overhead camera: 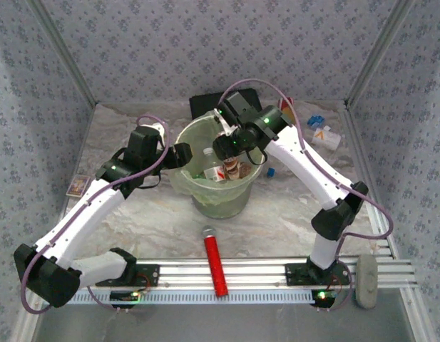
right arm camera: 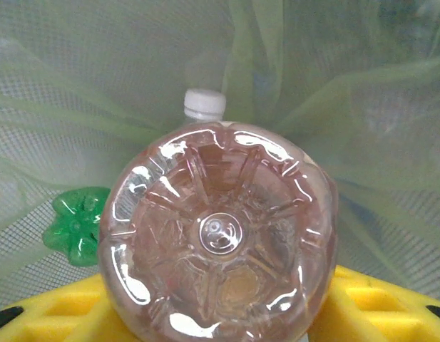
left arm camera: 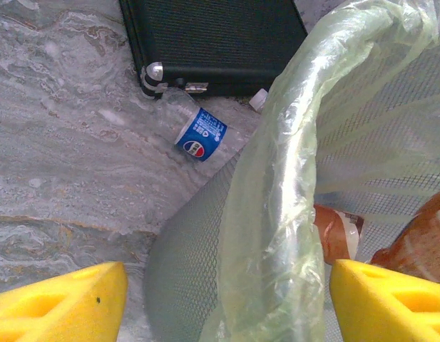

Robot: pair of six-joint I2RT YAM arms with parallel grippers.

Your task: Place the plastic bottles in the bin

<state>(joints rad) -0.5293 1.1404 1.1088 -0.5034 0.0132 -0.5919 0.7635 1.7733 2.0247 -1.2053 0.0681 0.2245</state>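
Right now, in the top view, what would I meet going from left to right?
Small card → bin → small blue piece → pale item with orange mark → grey oblong object.

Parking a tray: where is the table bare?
Bare: table either side of the red cylinder, in front of the bin. Crowded: bin's rim, with left gripper and right gripper holding a brown bottle, and behind it, black case plus a clear bottle.
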